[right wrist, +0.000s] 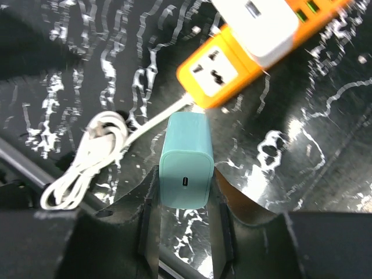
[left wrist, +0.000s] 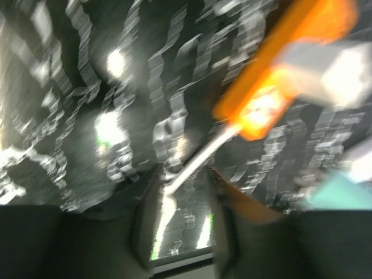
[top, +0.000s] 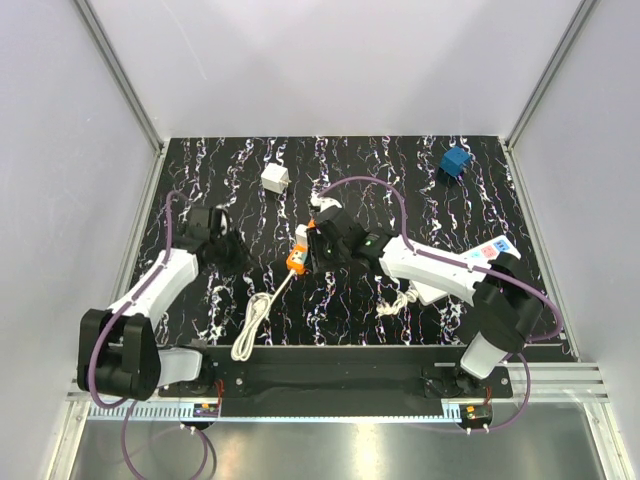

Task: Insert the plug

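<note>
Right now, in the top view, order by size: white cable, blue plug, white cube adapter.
Largest: white cable.
Then blue plug and white cube adapter, which look alike; I cannot rank them.

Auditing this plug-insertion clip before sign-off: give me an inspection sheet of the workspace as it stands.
Surface: black marbled tabletop.
Job's things: teal plug, held in the right pincer.
Clutter: blue plug at the far right; orange power strip mid-table, white adapter on it; white cube at the back; white strip partly under the right arm.
Pincers: right pincer clamps the teal plug; left pincer too blurred to judge.
Cables: white cord coiled near the front; purple arm cables.
Surroundings: white walls, metal frame.
</note>
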